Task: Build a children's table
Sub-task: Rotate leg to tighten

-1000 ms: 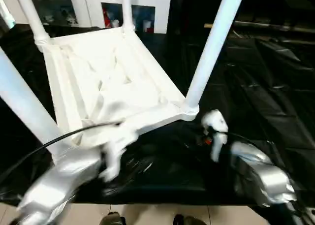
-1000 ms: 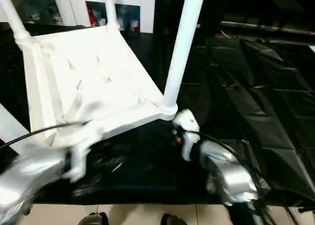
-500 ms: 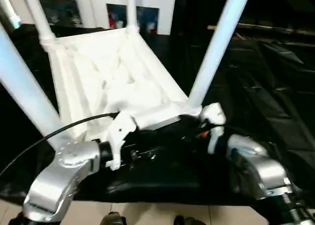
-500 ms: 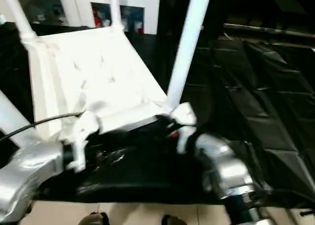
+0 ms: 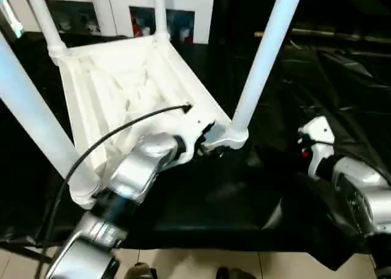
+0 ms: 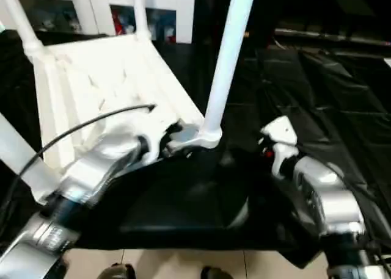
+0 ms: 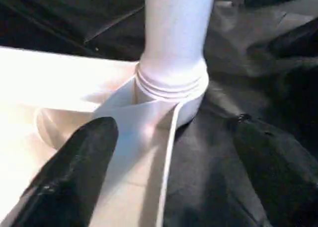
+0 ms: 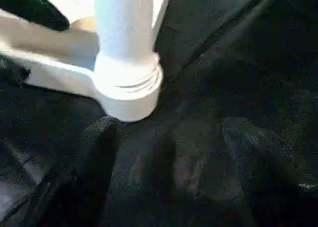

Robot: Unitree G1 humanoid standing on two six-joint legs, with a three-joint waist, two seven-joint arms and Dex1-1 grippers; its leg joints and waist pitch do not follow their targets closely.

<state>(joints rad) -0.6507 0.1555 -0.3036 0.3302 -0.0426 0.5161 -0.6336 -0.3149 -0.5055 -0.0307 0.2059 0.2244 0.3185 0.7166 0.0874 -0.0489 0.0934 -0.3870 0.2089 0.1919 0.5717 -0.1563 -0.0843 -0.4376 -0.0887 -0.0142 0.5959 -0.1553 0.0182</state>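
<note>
The tabletop (image 5: 131, 90) lies upside down on the black sheeting (image 5: 342, 108), filling the upper left of the head view, its four legs (image 5: 264, 59) standing up from the corner sockets. The left gripper (image 7: 171, 152) sits with its fingers spread wide at the near right socket (image 5: 231, 137), grasping nothing. The right gripper (image 8: 169, 157) hovers at the right, fingers apart over the sheeting, empty.

- There is no text, label, brand, number or sign that can be read on any thing in these views.
</note>
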